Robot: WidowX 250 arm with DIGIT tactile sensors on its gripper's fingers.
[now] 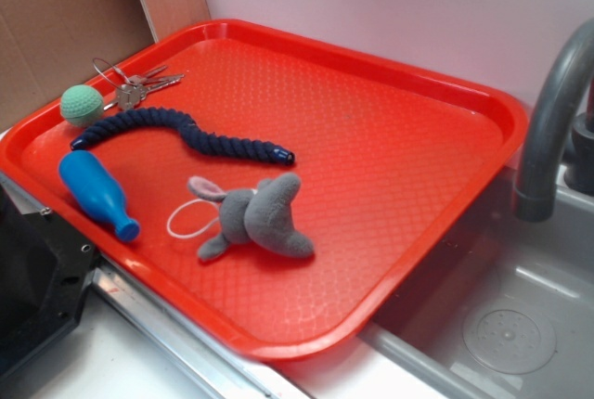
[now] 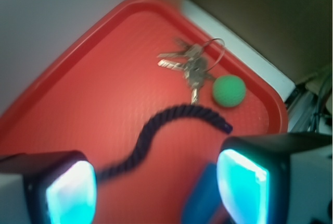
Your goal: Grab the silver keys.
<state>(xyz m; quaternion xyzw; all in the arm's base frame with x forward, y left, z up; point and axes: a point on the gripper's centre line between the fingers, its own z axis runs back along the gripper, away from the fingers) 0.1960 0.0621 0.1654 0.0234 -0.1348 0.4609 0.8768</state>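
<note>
The silver keys (image 1: 139,88) lie flat on their wire rings in the far left corner of the red tray (image 1: 418,260), just beside a green ball (image 1: 82,104). In the wrist view the silver keys (image 2: 190,65) sit ahead of and well apart from my gripper (image 2: 156,190), with the green ball (image 2: 229,90) to their right. My gripper is open; its two glowing cyan pads (image 2: 70,193) stand wide apart above the tray with nothing between them. Only a dark part at the exterior view's top left edge may belong to the arm.
A dark blue braided rope (image 1: 186,132) curves between gripper and keys. A blue bottle-shaped toy (image 1: 93,190), a grey plush elephant (image 1: 255,218) and a thin white cord loop (image 1: 190,221) lie nearer the front. A grey faucet (image 1: 548,121) and sink (image 1: 506,334) are right; cardboard (image 1: 56,37) stands behind.
</note>
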